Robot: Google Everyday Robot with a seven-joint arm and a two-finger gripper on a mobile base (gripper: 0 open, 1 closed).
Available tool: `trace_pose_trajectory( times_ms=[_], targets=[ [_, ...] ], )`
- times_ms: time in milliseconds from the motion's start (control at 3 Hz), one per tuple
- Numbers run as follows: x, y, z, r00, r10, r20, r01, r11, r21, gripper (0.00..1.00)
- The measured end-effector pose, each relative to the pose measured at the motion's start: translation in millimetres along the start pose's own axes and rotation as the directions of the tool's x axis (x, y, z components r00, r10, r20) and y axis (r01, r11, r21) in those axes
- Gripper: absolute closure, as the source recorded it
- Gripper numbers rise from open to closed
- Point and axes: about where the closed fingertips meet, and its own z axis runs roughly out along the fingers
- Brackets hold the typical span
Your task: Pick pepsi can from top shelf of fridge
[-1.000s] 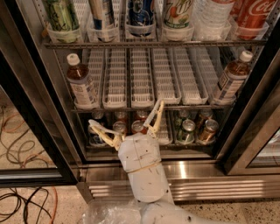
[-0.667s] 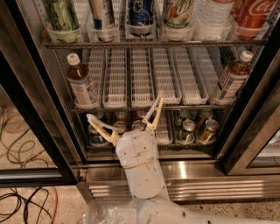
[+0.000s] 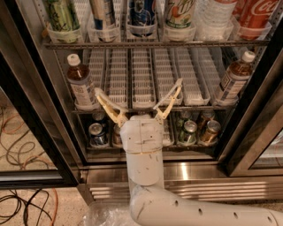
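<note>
The pepsi can (image 3: 142,13), dark blue with white markings, stands upright in the middle of the top shelf (image 3: 154,44) of the fridge (image 3: 177,170), behind a clear front stop. Its top is cut off by the frame. My gripper (image 3: 139,95) is open, with its tan fingers (image 3: 107,106) spread wide. It sits in front of the middle rack's white lane trays (image 3: 143,77), well below the pepsi can and roughly under it. It holds nothing.
On the top shelf a green can (image 3: 62,15), a slim blue-and-silver can (image 3: 104,13), a white-and-green can (image 3: 179,13), a clear bottle (image 3: 214,17) and a red Coca-Cola can (image 3: 258,13) flank the pepsi. Tea bottles (image 3: 82,86) (image 3: 234,79) stand on the middle rack. Cans (image 3: 190,132) fill the bottom. Cables (image 3: 17,145) lie on the floor at left.
My gripper has risen from in front of the bottom rack to in front of the middle rack and shifted slightly right. The fingers stay spread. The cans have not moved.
</note>
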Motion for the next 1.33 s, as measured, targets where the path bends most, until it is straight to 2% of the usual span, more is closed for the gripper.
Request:
trace_pose_trajectory(
  times_ms=[333, 667, 1000, 1333],
  targets=[
    [-3.2, -2.5, 0.9, 1.0, -0.005, 0.013, 0.005, 0.9999, 0.01, 0.0],
    [-4.1, 1.4, 6.2, 1.0, 0.017, 0.017, -0.017, 0.9996, 0.022, 0.0],
    [-5.4, 8.5, 27.9, 0.998, 0.053, 0.03, -0.054, 0.998, 0.034, 0.0],
    [-4.7, 3.8, 45.2, 0.997, 0.068, 0.03, -0.07, 0.9951, 0.07, 0.0]
  ],
)
